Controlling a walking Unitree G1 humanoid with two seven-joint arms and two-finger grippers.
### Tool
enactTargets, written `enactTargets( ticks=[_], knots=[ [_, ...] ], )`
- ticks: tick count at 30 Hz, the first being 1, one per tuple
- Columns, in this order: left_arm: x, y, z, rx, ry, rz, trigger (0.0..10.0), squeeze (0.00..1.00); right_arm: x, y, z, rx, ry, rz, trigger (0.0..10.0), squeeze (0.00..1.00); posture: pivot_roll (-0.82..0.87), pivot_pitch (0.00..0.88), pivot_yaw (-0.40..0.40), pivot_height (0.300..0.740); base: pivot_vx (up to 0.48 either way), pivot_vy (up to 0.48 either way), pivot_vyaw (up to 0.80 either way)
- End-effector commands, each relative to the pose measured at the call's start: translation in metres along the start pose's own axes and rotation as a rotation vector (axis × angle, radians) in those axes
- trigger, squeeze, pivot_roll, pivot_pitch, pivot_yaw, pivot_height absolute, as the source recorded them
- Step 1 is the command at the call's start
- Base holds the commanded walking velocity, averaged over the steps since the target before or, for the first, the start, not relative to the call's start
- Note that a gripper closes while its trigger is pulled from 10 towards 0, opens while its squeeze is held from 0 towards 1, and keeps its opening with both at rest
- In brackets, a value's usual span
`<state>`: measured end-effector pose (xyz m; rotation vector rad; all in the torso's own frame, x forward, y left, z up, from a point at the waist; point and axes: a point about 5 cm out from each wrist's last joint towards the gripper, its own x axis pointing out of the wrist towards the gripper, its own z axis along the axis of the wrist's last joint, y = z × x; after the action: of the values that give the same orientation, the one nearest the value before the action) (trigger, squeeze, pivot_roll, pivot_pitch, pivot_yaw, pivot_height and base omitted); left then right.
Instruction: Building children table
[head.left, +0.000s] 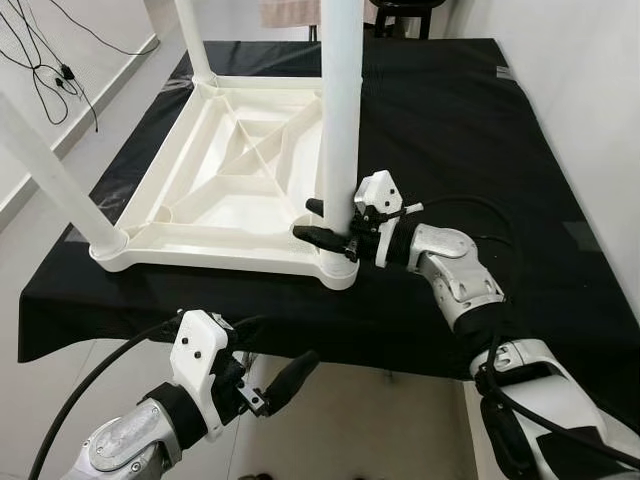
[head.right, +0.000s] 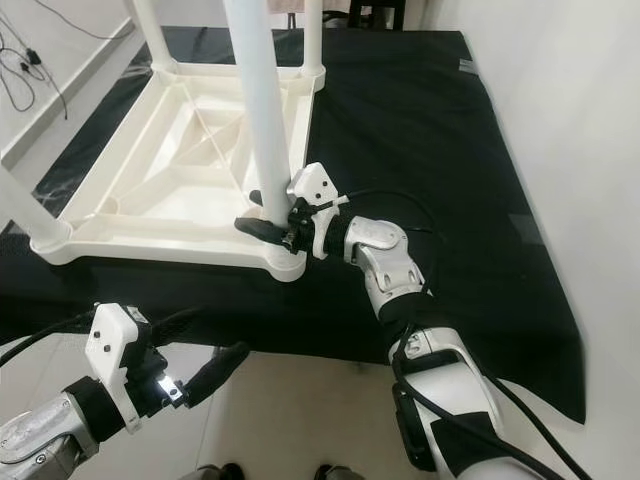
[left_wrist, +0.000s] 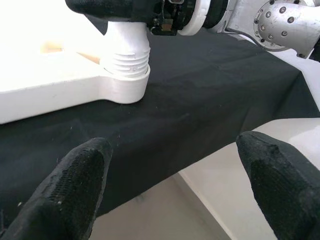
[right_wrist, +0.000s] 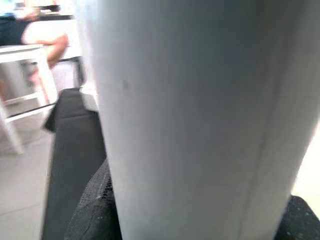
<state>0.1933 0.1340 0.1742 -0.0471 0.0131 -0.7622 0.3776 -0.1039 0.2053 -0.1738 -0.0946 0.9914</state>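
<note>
White plastic children's table top (head.left: 235, 175), flipped upside down with its ribbed underside facing up, lying on a black cloth-covered work surface (head.left: 470, 130) near that surface's front-left part. Four round white plastic table legs standing up from its corner sockets: near-right leg (head.left: 340, 110), near-left leg (head.left: 45, 170) leaning out toward the left, far-left leg (head.left: 192, 35), and a far-right one (head.right: 313, 35). Right gripper (head.left: 330, 222) low on the near-right leg, just above the threaded corner socket (left_wrist: 127, 75), black fingers (head.left: 322, 236) closed around the leg from both sides and touching it; in the right wrist view, the leg's pale surface (right_wrist: 200, 115) pressed close between the dark pads. Left gripper (head.left: 275, 365) held below and in front of the work surface's front edge, over the pale floor (head.left: 340, 425), fingers spread wide and holding nothing, apart from the table top. In the left wrist view, both open fingertips (left_wrist: 70, 190) pointing toward the cloth's front edge and the near-right corner. Black cables (head.left: 55, 65) hanging at the far left, against the wall.
</note>
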Motion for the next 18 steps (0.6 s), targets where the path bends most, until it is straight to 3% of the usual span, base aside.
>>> enactTargets(
  ticks=[1,6,7,8,9,10,11,12,13,14,15,16,18],
  knots=[
    [-0.002,-0.002,-0.001,-0.001,0.018,-0.005,10.0,0.0,-0.024,0.009,-0.072,0.241,0.28,-0.123,10.0,0.0,0.06,0.28,-0.024,0.74,0.0,0.0,0.0],
    [-0.002,-0.002,-0.002,-0.001,0.018,-0.003,10.0,0.0,-0.025,0.011,-0.078,0.218,0.304,-0.265,10.0,0.0,0.05,0.278,-0.033,0.74,0.0,0.0,0.0],
    [-0.002,-0.002,-0.002,-0.001,0.018,-0.002,10.0,0.0,-0.026,0.016,-0.083,0.186,0.322,-0.437,10.0,0.0,0.04,0.271,-0.044,0.74,0.0,0.0,0.0],
    [-0.002,-0.002,-0.002,-0.001,0.018,-0.002,10.0,0.0,-0.026,0.016,-0.083,0.186,0.322,-0.437,10.0,0.0,0.04,0.271,-0.044,0.74,0.0,0.0,0.0],
    [-0.002,-0.001,-0.003,-0.002,0.017,-0.001,10.0,0.0,-0.028,0.027,-0.086,0.173,0.32,-0.635,10.0,0.0,0.04,0.269,-0.045,0.74,0.0,0.0,0.0],
    [-0.002,-0.001,-0.003,-0.001,0.016,0.001,10.0,0.0,-0.026,0.048,-0.087,0.154,0.319,-0.741,10.0,0.0,0.04,0.267,-0.041,0.74,0.0,0.0,0.0],
    [-0.002,-0.001,-0.003,-0.001,0.016,0.001,10.0,0.0,-0.026,0.048,-0.087,0.154,0.319,-0.741,10.0,0.0,0.04,0.267,-0.041,0.74,0.0,0.0,0.0],
    [-0.001,0.0,-0.003,-0.001,0.015,0.003,10.0,0.0,-0.022,0.066,-0.086,0.161,0.302,-0.794,10.0,0.0,0.04,0.266,-0.036,0.74,0.0,0.0,0.0],
    [-0.001,0.0,-0.003,-0.001,0.015,0.003,10.0,0.0,-0.022,0.066,-0.086,0.161,0.302,-0.794,10.0,0.0,0.04,0.266,-0.036,0.74,0.0,0.0,0.0],
    [0.0,0.001,-0.003,0.0,0.015,0.005,10.0,0.0,-0.016,0.078,-0.086,0.174,0.297,-0.805,10.0,0.0,0.04,0.265,-0.034,0.74,0.0,0.0,0.0],
    [0.0,0.001,-0.003,0.0,0.015,0.005,10.0,0.0,-0.016,0.078,-0.086,0.174,0.297,-0.805,10.0,0.0,0.04,0.265,-0.034,0.74,0.0,0.0,0.0],
    [0.001,0.002,-0.004,0.001,0.016,0.006,10.0,0.0,-0.007,0.086,-0.087,0.192,0.301,-0.795,10.0,0.0,0.04,0.251,-0.03,0.74,0.0,0.0,0.0],
    [0.002,0.005,-0.007,0.001,0.016,0.014,10.0,0.0,0.005,0.084,-0.088,0.174,0.307,-0.775,10.0,0.0,0.03,0.225,-0.04,0.74,0.0,0.0,0.0]
  ],
)
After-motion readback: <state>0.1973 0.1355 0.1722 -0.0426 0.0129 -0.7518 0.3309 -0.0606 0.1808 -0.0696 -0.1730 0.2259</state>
